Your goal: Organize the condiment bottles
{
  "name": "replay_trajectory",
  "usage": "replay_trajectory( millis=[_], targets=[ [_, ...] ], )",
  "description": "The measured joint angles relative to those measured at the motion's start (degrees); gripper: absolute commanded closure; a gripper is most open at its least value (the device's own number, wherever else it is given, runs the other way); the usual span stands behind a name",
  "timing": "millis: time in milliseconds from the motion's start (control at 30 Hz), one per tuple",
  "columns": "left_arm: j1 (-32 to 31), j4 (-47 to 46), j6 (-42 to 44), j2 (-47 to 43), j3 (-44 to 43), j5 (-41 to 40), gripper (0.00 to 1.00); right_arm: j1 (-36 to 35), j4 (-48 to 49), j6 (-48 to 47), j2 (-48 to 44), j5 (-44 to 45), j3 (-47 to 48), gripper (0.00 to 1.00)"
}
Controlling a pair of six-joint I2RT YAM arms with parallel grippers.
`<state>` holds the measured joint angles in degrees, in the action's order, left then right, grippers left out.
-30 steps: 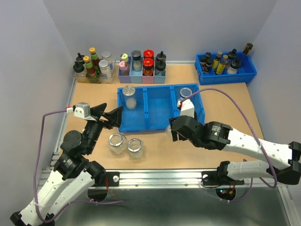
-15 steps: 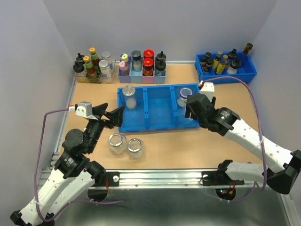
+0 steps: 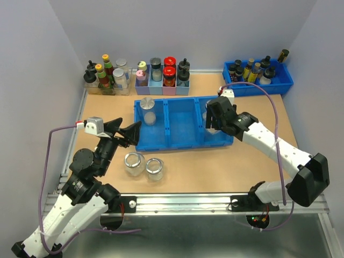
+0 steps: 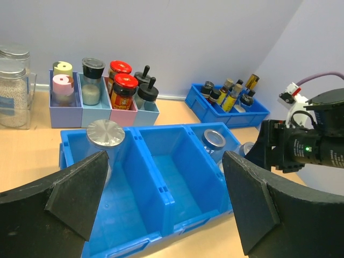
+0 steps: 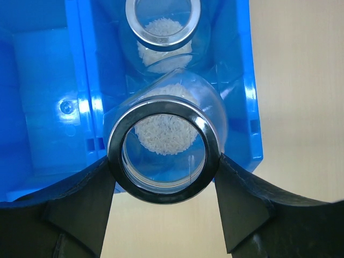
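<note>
A blue three-compartment bin [image 3: 177, 141] stands mid-table. Its left compartment holds a lidded glass jar [image 3: 148, 110], and its right compartment holds an open jar [image 3: 213, 105] with white grains. My right gripper [image 3: 213, 127] is shut on a third jar [image 5: 164, 148], gripping its silver rim just above the near end of the right compartment, in front of the open jar [image 5: 163, 26]. Two more open jars [image 3: 134, 163] [image 3: 154, 167] stand on the table before the bin. My left gripper [image 3: 127, 133] hangs open and empty at the bin's left front corner.
Pastel holders with colour-capped bottles [image 3: 163, 75] and a clear rack of bottles [image 3: 106, 76] line the back edge. A blue tray of dark bottles [image 3: 258, 76] sits at the back right. The right arm's cable loops over the table behind the bin.
My right gripper has carried its jar from in front of the bin's near wall, right and back, to over the right compartment. The left arm has not moved.
</note>
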<state>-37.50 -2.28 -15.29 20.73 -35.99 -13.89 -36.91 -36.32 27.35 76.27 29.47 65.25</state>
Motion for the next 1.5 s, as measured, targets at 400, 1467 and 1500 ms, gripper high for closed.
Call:
replay_trajectory(
  millis=[400, 1467, 1500],
  targets=[
    [0.0, 0.0, 0.0, -0.13, 0.0, 0.04, 0.01, 5.16, 3.69, -0.83, 6.82, -5.6, -0.26, 1.0],
    [0.0, 0.2, -0.31, -2.43, 0.81, 0.15, 0.01, 7.48, 6.97, 4.46, 16.63, -4.28, 6.23, 0.0],
    [0.0, 0.2, -0.31, -2.43, 0.81, 0.15, 0.01, 7.48, 7.08, 4.46, 16.24, -4.15, 6.23, 0.0]
  ],
)
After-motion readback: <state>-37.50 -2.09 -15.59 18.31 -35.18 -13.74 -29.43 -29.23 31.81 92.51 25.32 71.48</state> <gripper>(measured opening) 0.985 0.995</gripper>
